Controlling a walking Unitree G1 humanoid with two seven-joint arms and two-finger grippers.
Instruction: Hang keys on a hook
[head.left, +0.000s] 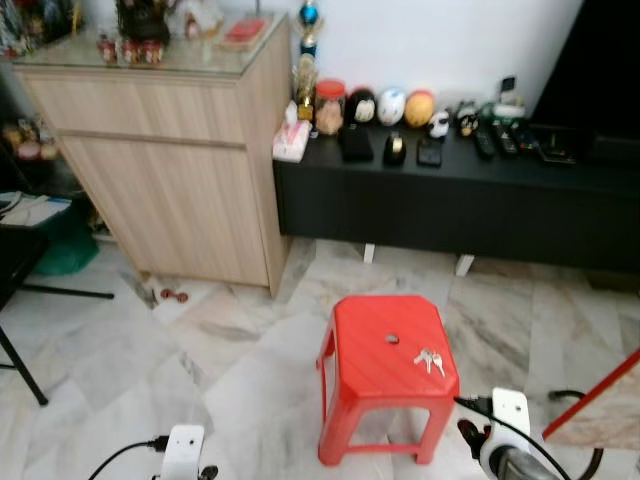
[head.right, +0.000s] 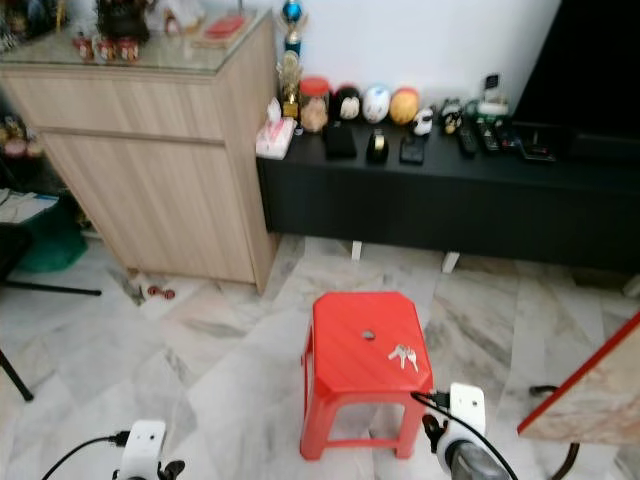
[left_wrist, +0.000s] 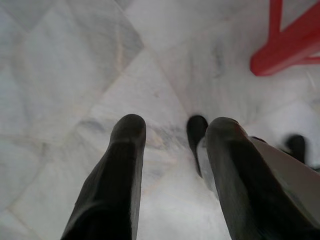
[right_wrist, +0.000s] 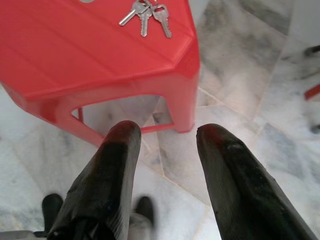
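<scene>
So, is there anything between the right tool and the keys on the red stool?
Nothing visible blocks the way. The keys lie alone on top of the red stool, near its corner. The right tool hangs open, higher than the seat and beside it, with only bare marble floor below.

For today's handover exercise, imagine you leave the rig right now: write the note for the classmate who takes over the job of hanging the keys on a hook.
Left gripper: jaws open, empty, low over the marble floor beside the stool.
Right gripper: jaws open, empty, above seat height in front of the red stool, pointing toward it.
Keys: a small bunch lying flat on the stool's top, near the corner closest to the right gripper, to the right of the hole in the seat.
Done: nothing yet; the keys are untouched.
Left: pick up the keys, probably with the right gripper, find a hook (I can make out none from here), and hang them.
</scene>
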